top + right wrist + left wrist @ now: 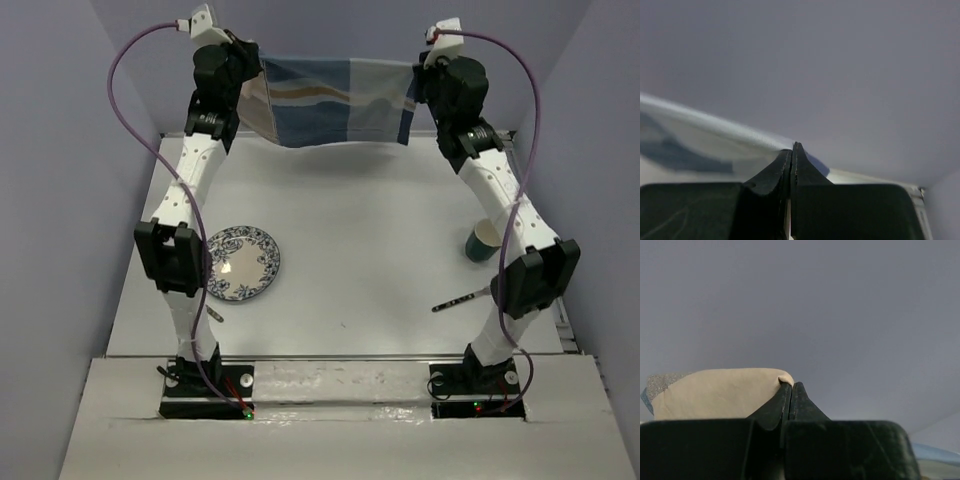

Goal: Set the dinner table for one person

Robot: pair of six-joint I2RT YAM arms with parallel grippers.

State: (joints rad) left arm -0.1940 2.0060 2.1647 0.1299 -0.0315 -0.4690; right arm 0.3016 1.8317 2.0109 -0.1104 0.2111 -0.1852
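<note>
step: looks like laying the placemat (335,105). Lower both arms together and keep the tension even. Let the hanging edge land first, then draw toward 6 o'clock so it lies flat. Release both corners at once.
risk: limp cloth will likely fold if one side drops early. Keep it off the plate (255,250).
left gripper (791,385): clamped shut on the mat's left corner, with a tan fold bunched at the tips.
plate: 8 o'clock on the desk (370,230). Round, glossy, blue floral rim.
placemat: 12 o'clock, held above the desk's far edge. Soft woven cloth in blue and tan bands, stretched nearly straight between the grippers.
desk: flat matte white rectangle below the cloth.
right gripper (791,145): pinched shut on the right corner, only a thin edge in the tips.
utensil (458,299): 4 o'clock. Slim, type unclear.
cup (483,240): 3 o'clock. Green, pale rim.
</note>
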